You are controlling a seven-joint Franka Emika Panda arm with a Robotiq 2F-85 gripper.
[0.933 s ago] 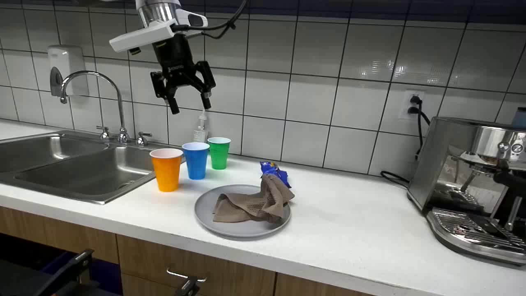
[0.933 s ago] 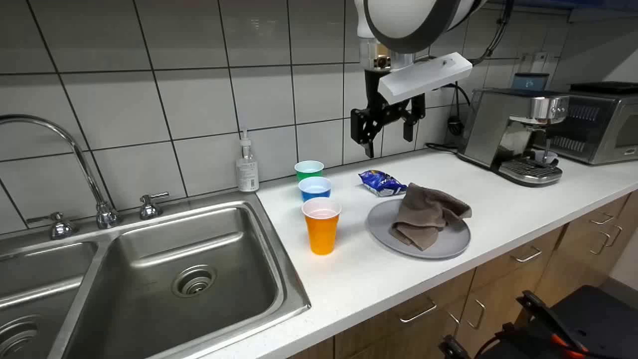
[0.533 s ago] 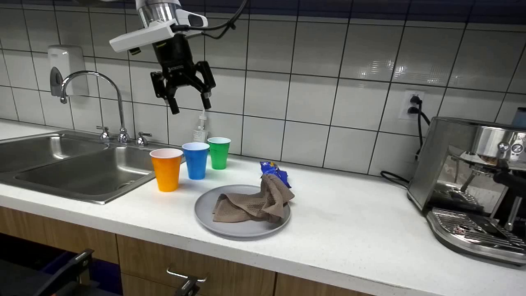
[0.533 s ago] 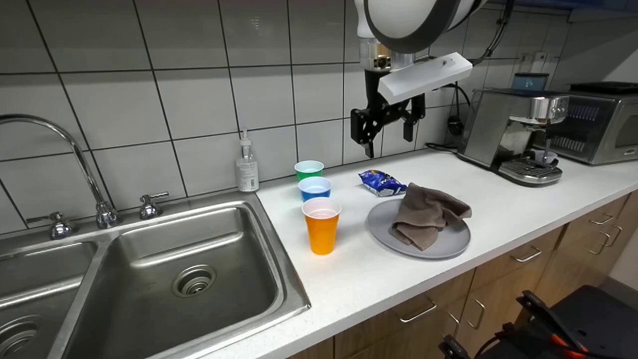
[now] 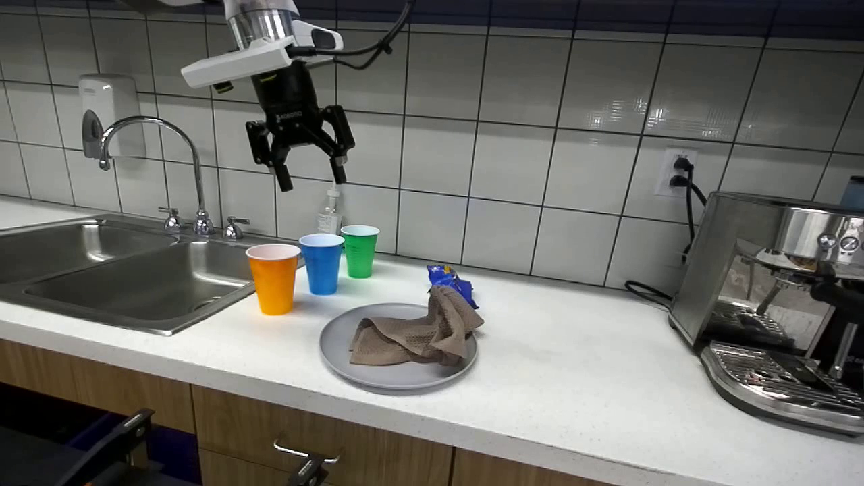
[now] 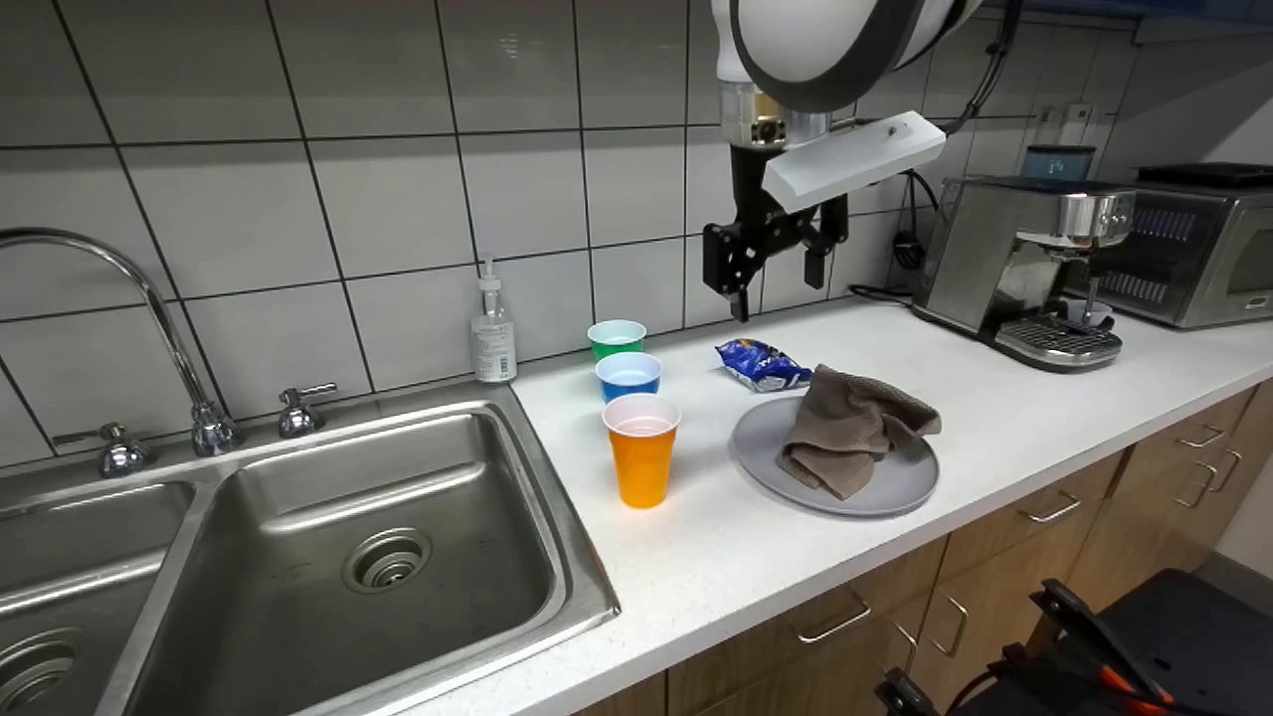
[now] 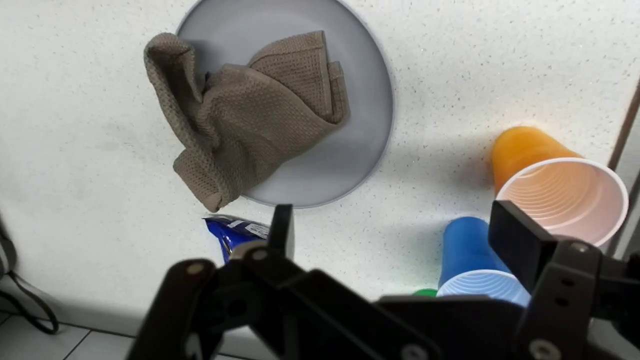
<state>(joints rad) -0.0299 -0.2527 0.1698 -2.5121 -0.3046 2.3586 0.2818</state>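
High over the counter, my gripper [image 5: 312, 181] is open in both exterior views, with nothing between its fingers. It hangs clear of every object. A brown cloth [image 7: 260, 115] lies crumpled on a grey plate [image 7: 367, 115], one fold hanging past the rim. Beside the plate is a shiny blue packet [image 6: 761, 366], partly behind a finger in the wrist view. An orange cup [image 6: 642, 472], a blue cup [image 5: 322, 266] and a green cup [image 5: 360, 255] stand upright in a row near the sink. The wrist view shows only a sliver of the green cup.
A double steel sink [image 6: 587, 567] with a faucet [image 5: 196, 169] adjoins the cups. By its back corner stands a pump bottle [image 6: 494, 343]. An espresso machine [image 6: 965, 268] and an oven-like appliance [image 6: 1188, 259] stand farther along. A tiled wall [image 5: 513, 155] backs the counter.
In both exterior views the arm and gripper have come down very slightly during the last half second. The jaws stay wide apart, and the cups, plate, cloth and packet have not moved.
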